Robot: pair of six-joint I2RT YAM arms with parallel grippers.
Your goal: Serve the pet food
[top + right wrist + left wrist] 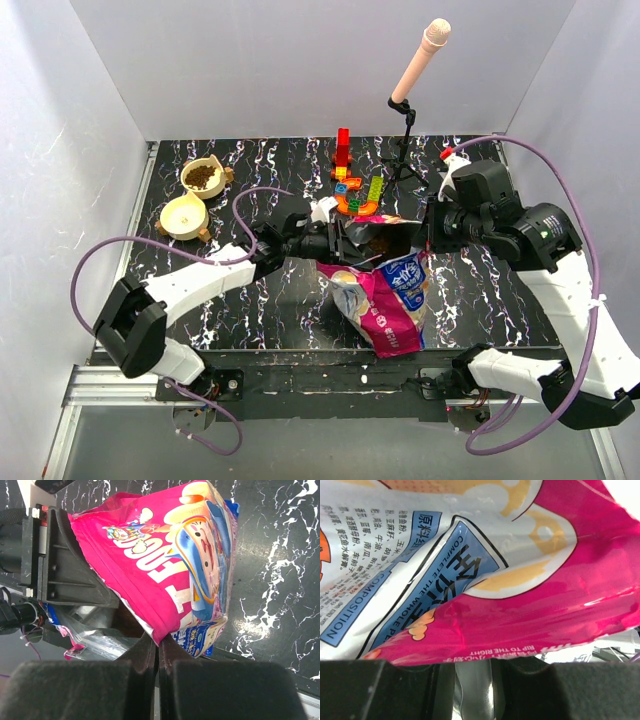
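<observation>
Just beyond the bag [385, 300] you had a stack of toy blocks [350, 185], close enough to crowd the far side of its mouth, and a microphone [420, 60] on a stand stood at the far right. Two bowls sat at the far left of the table [250, 290], well apart from the bag. The far bowl [190, 185] held kibble [204, 176], and the near bowl [184, 214] looked bare inside. Your left arm lay across the stretch between the bag and the bowls. The bag was in the middle of the table, strung between your two claws. Its long axis ran near to far, with the bottom toward the near edge and a little to the right. The mouth was at the far end, pulled open from left to right. More kibble showed dark inside that mouth. From above I could not tell how steeply the bag was tilted. Your left claw [325, 237] was clamped on the left lip, and its wrist view showed the silver foil edge running in between the fingers [395, 690]. Your right claw [425, 237] was pressed together on the right lip, its fingers [125, 685] nipping the pink edge.
</observation>
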